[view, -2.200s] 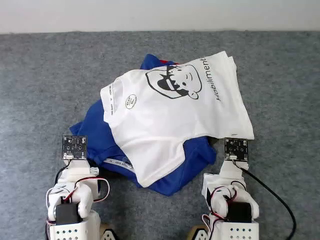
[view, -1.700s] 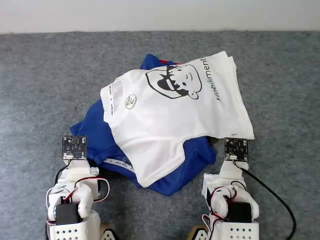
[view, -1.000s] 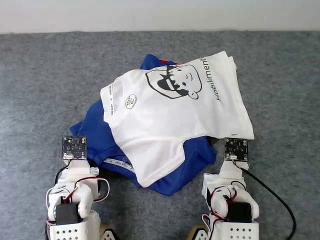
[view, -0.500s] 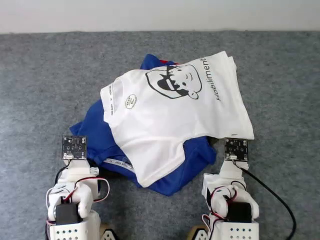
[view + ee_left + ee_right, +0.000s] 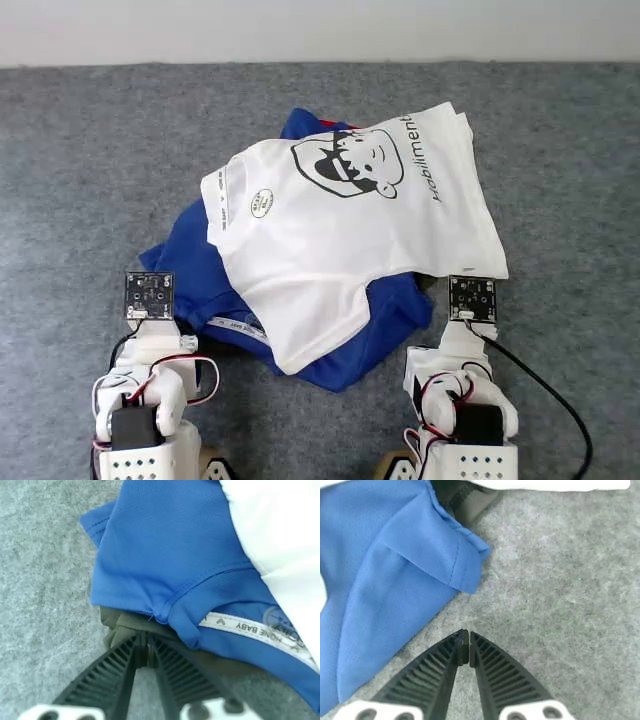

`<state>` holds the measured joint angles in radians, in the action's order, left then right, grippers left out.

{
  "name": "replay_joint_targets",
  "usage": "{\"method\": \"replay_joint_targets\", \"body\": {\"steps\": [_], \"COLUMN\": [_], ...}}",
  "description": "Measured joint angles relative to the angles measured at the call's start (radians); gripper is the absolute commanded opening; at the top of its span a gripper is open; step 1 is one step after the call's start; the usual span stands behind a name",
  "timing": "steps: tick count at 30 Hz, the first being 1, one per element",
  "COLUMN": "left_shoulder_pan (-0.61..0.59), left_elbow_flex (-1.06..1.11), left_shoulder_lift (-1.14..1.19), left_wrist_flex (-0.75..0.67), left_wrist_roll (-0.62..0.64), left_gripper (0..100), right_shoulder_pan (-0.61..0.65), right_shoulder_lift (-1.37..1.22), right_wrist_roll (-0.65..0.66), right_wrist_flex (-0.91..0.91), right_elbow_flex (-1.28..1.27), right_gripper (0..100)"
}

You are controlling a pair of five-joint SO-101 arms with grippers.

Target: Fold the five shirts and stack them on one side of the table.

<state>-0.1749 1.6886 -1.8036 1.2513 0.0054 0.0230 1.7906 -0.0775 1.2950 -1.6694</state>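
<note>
A pile of shirts lies in the middle of the grey table (image 5: 80, 180). It is not folded. The white shirt (image 5: 340, 230) is on top, spread out flat, with a black drawing of a face on it. One sleeve points at the near edge of the table.

The blue shirt (image 5: 195, 270) is under the white one. It sticks out toward the left edge and toward the near edge. A green shirt (image 5: 125, 625) peeks out from under the blue one, on the side by the left arm. A tiny bit of red (image 5: 328, 124) shows at the far end of the pile. It may be one more shirt, but it is too small to tell.

The left arm (image 5: 150, 360) and the right arm (image 5: 460, 370) both sit at the near edge of the table, one on each side of the pile.

The left fingers (image 5: 122, 665) are pressed together. Their tips are right at the edge of the green shirt, just beside the blue hem. I can't tell if they pinch any cloth.

The right fingers (image 5: 442, 667) are pressed together too, with nothing in them. They are over bare table, near a corner of the blue shirt but not touching it.
</note>
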Motion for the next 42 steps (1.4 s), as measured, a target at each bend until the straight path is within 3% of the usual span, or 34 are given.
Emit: {"method": "replay_joint_targets", "body": {"steps": [2, 6, 11, 16, 22, 29, 36, 42], "left_shoulder_pan": [0.005, 0.092, 0.115, 0.115, 0.138, 0.336, 0.494, 0.601], "left_elbow_flex": [-0.014, -0.146, -0.230, -0.308, -0.626, -1.016, -1.198, -1.235], "left_shoulder_lift": [0.000, 0.000, -0.005, 0.127, 0.485, 1.045, 1.356, 1.522], "left_wrist_flex": [0.000, -0.002, -0.064, -0.021, 0.032, 0.344, 0.381, 0.347], "left_wrist_roll": [-0.025, -0.241, -0.446, -0.463, -0.468, -0.552, -0.479, -0.434], "left_gripper": [2, 2, 11, 11, 12, 17, 28, 28], "right_shoulder_pan": [0.000, 0.000, 0.000, 0.000, 0.000, 0.000, 0.000, 0.000], "right_shoulder_lift": [0.000, 0.000, 0.000, 0.000, 0.000, 0.000, 0.000, 0.000], "right_wrist_roll": [0.000, 0.000, 0.000, 0.000, 0.000, 0.000, 0.000, 0.000], "right_wrist_flex": [0.000, 0.000, 0.000, 0.000, 0.000, 0.000, 0.000, 0.000], "right_elbow_flex": [0.000, 0.000, 0.000, 0.000, 0.000, 0.000, 0.000, 0.000], "right_gripper": [1.4, 1.4, 1.4, 1.4, 1.4, 1.4, 1.4, 1.4]}}
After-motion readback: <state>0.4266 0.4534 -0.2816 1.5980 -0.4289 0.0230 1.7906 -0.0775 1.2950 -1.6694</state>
